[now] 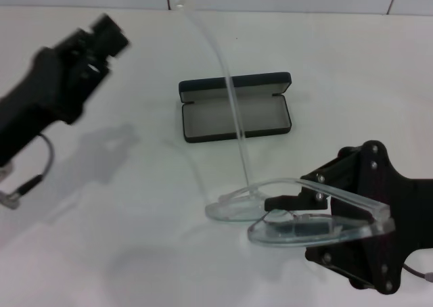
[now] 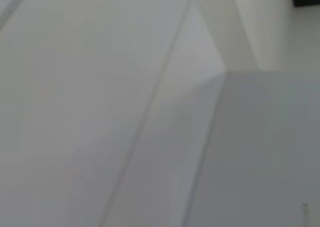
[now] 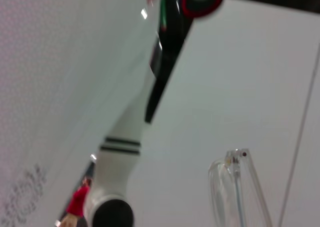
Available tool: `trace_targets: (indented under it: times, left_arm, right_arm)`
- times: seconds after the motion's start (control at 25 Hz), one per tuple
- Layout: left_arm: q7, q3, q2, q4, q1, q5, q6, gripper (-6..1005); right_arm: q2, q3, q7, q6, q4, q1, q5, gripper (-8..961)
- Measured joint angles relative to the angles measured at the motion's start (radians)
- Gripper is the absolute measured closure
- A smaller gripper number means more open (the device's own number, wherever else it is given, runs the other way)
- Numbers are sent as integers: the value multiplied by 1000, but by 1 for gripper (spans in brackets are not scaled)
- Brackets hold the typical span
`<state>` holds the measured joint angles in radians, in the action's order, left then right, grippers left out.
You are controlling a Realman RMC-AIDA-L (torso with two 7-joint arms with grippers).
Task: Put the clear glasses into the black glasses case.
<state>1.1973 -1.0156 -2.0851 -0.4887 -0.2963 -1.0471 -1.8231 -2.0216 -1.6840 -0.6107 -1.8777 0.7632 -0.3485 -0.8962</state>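
The clear glasses [image 1: 270, 219] hang high over the white table at the front right, with my right gripper [image 1: 292, 210] shut on the frame near one hinge. One thin clear arm sticks up and away toward the back wall; the other runs back along the gripper. Part of the glasses [image 3: 235, 187] also shows in the right wrist view. The black glasses case [image 1: 233, 86] lies open at the table's middle, grey lining up, beyond the glasses and apart from them. My left gripper [image 1: 101, 40] is raised at the far left, away from both.
A looped cable [image 1: 34, 178] hangs under the left arm near the table's left edge. The tiled wall runs along the back. The left wrist view shows only pale wall surfaces. The robot's white and black body [image 3: 120, 152] fills part of the right wrist view.
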Motion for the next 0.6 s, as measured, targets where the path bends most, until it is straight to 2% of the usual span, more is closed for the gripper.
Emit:
trace_targets:
  times: [0.28, 0.6]
  left_arm:
    - [-22, -109, -4, 13, -62, -34, 1, 747]
    - [-37, -124, -6, 56, -94, -35, 12, 746]
  right_arm:
    - [-2, -23, -36, 31, -49, -62, -5, 852]
    - [-1, -58, -36, 45, -55, -72, -5, 852]
